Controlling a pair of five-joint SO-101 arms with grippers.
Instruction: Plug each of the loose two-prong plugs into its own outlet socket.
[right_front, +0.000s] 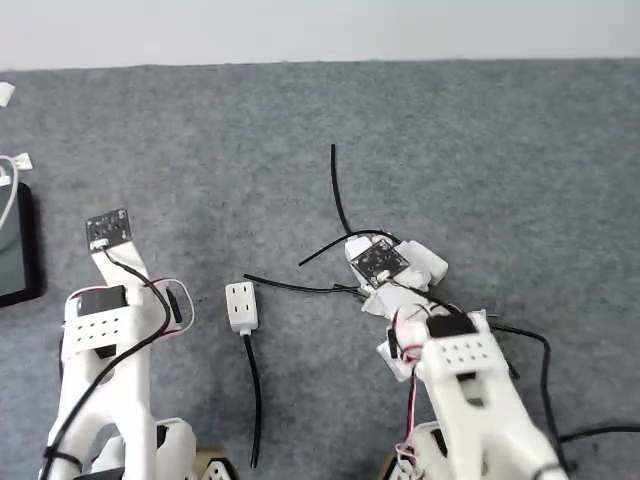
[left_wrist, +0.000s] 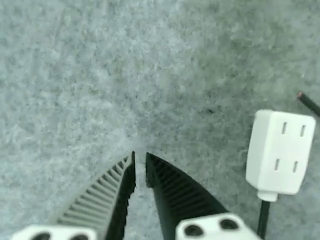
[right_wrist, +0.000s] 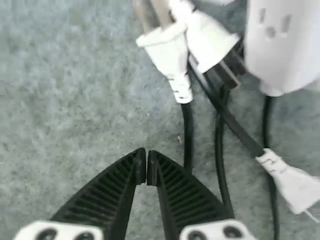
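Now, the left gripper (left_wrist: 140, 161) hangs over the grey carpet (left_wrist: 100, 75), fingers all but closed on nothing, with a white outlet block (left_wrist: 280, 150) lying near it, sockets empty. The right gripper (right_wrist: 146, 159), likewise pinched nearly together and empty, points at a loose white plug (right_wrist: 167, 47); a second plug (right_wrist: 212, 37) and black cords (right_wrist: 187, 127) crowd just beside another outlet block (right_wrist: 285, 45)
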